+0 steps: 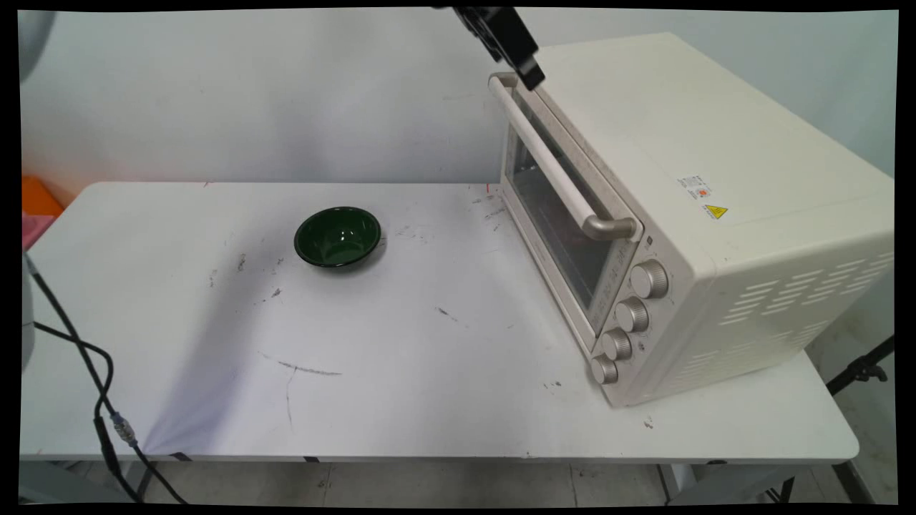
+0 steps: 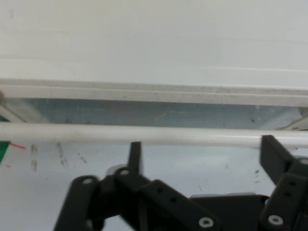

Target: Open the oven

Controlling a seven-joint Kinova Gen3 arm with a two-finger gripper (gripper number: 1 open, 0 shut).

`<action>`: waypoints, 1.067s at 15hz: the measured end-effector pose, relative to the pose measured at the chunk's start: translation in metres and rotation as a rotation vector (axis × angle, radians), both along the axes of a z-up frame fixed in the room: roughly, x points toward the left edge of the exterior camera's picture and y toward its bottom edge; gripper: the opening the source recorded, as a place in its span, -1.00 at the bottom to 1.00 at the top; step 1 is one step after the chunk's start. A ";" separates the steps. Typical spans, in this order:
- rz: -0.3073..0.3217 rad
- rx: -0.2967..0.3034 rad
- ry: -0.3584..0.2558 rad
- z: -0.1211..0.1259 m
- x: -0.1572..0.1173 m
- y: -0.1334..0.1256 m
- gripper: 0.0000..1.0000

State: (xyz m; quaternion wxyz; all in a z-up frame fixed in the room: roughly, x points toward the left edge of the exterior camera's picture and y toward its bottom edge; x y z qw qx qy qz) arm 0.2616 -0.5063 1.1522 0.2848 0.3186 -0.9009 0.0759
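Note:
A cream toaster oven [image 1: 715, 214] stands at the table's right, its glass door [image 1: 554, 207] shut, with a long white handle bar [image 1: 547, 154] across the top. My black gripper [image 1: 531, 77] hangs from the top edge, right over the far end of that handle. In the hand view the gripper [image 2: 199, 147] is open, its fingers [image 2: 272, 154] wide apart just below the handle bar [image 2: 154, 134], nothing between them. The oven's top [image 2: 154, 43] fills the upper part of that view.
A dark green bowl [image 1: 337, 237], empty, sits left of the oven near the table's middle. Four knobs [image 1: 630, 315] line the oven's front right side. Black cables [image 1: 100, 386] hang over the table's left front corner.

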 end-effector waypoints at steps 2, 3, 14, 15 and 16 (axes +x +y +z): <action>-0.010 0.008 -0.012 -0.009 -0.010 -0.008 -1.00; -0.014 0.014 -0.016 -0.014 -0.015 -0.012 -1.00; -0.030 0.058 -0.041 -0.060 -0.052 -0.038 -1.00; -0.030 0.060 -0.043 -0.064 -0.054 -0.040 -1.00; -0.031 0.062 -0.045 -0.068 -0.056 -0.041 -1.00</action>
